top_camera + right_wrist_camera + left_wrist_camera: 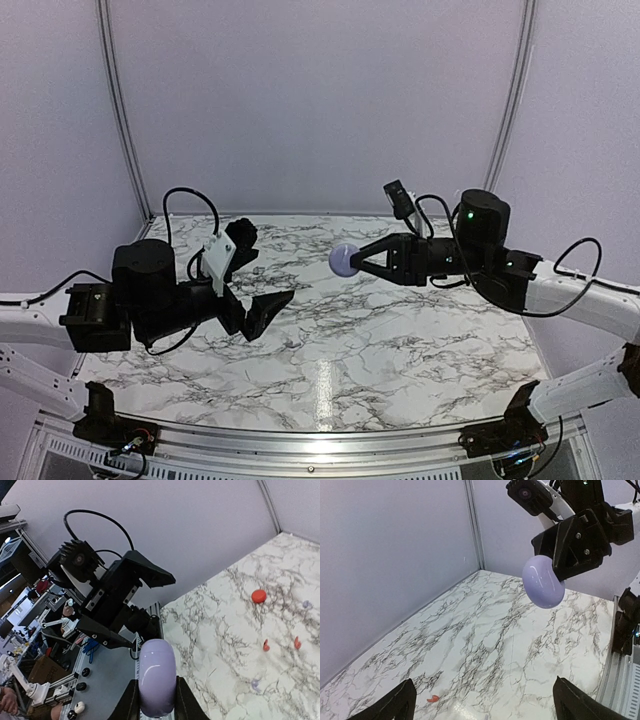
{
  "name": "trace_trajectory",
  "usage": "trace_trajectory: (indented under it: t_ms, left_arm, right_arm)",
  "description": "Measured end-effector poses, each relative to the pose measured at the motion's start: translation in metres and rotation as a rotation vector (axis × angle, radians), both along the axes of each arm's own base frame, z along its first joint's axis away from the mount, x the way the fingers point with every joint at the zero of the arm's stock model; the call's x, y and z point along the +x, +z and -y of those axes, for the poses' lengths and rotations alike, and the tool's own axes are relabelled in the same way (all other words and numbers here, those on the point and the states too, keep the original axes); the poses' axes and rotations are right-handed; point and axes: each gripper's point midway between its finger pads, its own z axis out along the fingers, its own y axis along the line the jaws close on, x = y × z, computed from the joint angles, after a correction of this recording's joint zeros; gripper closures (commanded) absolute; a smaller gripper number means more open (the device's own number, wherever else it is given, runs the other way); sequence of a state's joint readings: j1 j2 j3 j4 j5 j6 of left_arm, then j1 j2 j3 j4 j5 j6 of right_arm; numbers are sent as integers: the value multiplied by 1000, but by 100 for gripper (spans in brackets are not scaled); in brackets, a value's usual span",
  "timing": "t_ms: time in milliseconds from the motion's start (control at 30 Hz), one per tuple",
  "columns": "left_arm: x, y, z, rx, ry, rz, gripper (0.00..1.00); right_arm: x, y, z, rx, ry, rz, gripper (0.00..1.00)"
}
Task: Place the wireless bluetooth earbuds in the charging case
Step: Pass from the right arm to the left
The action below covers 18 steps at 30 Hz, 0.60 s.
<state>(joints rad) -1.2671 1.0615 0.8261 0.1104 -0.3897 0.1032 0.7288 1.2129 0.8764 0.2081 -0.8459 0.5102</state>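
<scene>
The surface is bare; the red spots on it are only reflections. The right pincer [358, 262] is clamped on a closed lilac case [344, 260] held aloft, and the left pincer [258, 272] stands wide open, empty. Assessment: insertion has not begun; next, the left arm must open the lid of the held case.

Bright, even light; glare on table [324, 385]
</scene>
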Motion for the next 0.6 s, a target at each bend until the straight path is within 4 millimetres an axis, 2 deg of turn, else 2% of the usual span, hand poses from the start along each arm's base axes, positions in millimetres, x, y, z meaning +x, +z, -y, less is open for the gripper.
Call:
trace_trajectory:
  t_ms: [167, 267, 500, 600]
  left_arm:
    - [-6, 18, 21, -100, -86, -48, 8]
    - [-16, 27, 35, -127, -170, -66, 12]
    - [-28, 47, 61, -206, -274, -105, 26]
    - [-30, 47, 72, -217, -307, -120, 37]
  right_arm:
    - [1, 41, 8, 107, -54, 177, 84]
    - [1, 55, 8, 149, -65, 245, 84]
    - [-16, 68, -2, 203, -36, 337, 85]
    - [-27, 71, -9, 221, -6, 366, 84]
